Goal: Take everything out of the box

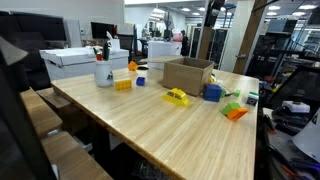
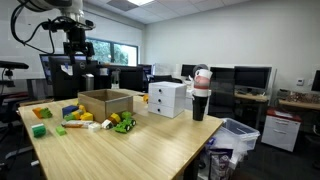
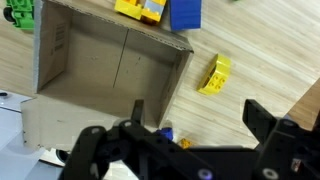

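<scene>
Wooden table [image 1: 150, 130] carries the box [image 3: 100, 70], and the part of its floor that shows looks bare. Above one box wall hangs the gripper [image 3: 195, 112], jaws spread wide, holding nothing. Toy blocks [image 3: 215, 75] lie scattered outside the box. Best to check its hidden corners, then lift straight clear.
</scene>
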Motion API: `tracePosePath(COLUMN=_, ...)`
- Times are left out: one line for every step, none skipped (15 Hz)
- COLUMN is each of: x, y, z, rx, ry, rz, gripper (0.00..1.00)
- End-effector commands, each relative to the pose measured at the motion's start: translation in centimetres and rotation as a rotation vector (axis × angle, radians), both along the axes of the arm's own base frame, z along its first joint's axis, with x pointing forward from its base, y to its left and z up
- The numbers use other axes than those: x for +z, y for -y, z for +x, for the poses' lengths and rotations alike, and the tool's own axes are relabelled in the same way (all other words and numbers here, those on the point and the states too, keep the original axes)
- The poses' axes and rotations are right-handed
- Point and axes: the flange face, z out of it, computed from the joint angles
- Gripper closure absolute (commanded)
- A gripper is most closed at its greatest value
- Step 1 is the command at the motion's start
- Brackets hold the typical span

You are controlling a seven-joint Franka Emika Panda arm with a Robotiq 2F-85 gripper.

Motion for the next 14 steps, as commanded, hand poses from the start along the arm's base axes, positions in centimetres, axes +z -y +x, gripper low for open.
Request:
tracePosePath(x=2.0, y=2.7, z=-1.5, rx=-0.056, ry=0.012, rz=-0.002, gripper=0.00)
tracePosePath(x=2.4, y=3.4, z=-1.8, rx=-0.106, ry=0.025, rz=-0.005, gripper=0.00)
tracePosePath(x=3.0, y=4.2, z=-2.1, rx=-0.143, ry=0.045, rz=-0.005, gripper=0.00)
tracePosePath(x=3.4, y=4.8, z=-2.4, rx=-0.188, ry=0.070, rz=-0.012, gripper=0.00)
tracePosePath(x=3.8, y=5.4, z=-2.5, rx=-0.210, ry=0.084, rz=-0.019, gripper=0.00)
tracePosePath(x=4.2, y=6.0, z=-2.8, rx=-0.251, ry=0.101, rz=-0.037, gripper=0.00)
tracePosePath(x=4.5, y=6.5, z=-3.0, rx=-0.281, ry=0.113, rz=-0.049, gripper=0.00)
tracePosePath(x=4.9, y=7.1, z=-3.3, rx=-0.325, ry=0.118, rz=-0.076, gripper=0.00)
tracePosePath(x=5.1, y=7.6, z=-3.6, rx=-0.377, ry=0.121, rz=-0.105, gripper=0.00)
tracePosePath(x=5.5, y=8.4, z=-4.1, rx=-0.442, ry=0.130, rz=-0.137, gripper=0.00)
tracePosePath(x=5.5, y=8.6, z=-4.4, rx=-0.483, ry=0.117, rz=-0.161, gripper=0.00)
tracePosePath(x=5.6, y=8.8, z=-4.7, rx=-0.514, ry=0.102, rz=-0.182, gripper=0.00)
tracePosePath(x=5.5, y=8.9, z=-5.0, rx=-0.559, ry=0.080, rz=-0.203, gripper=0.00)
tracePosePath(x=5.5, y=9.0, z=-5.2, rx=-0.579, ry=0.055, rz=-0.217, gripper=0.00)
